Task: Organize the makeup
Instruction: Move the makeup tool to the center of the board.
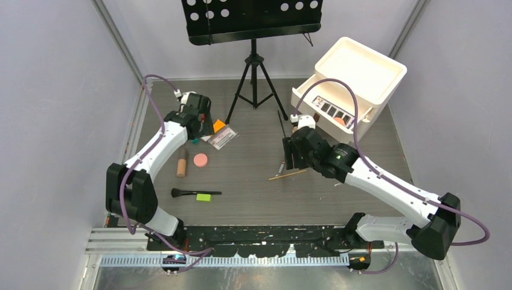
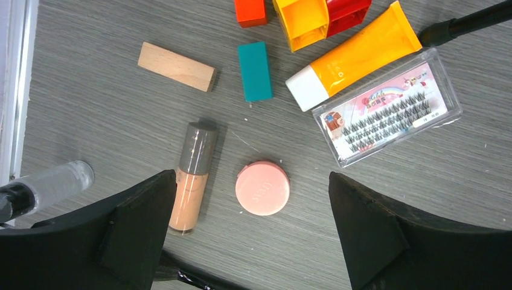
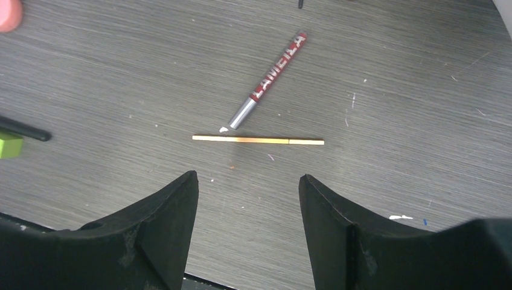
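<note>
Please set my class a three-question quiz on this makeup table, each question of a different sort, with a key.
1. True or false: the drawer at the back right stands open.
2. Which things lie on the table under the right end effector?
A. a red pencil and a tan pencil
B. a teal block
C. a wooden block
3. Fill in: seen from the left wrist, the round pink thing between the open fingers of the left end effector is a ___.

Key: 1 true; 2 A; 3 compact.
</note>
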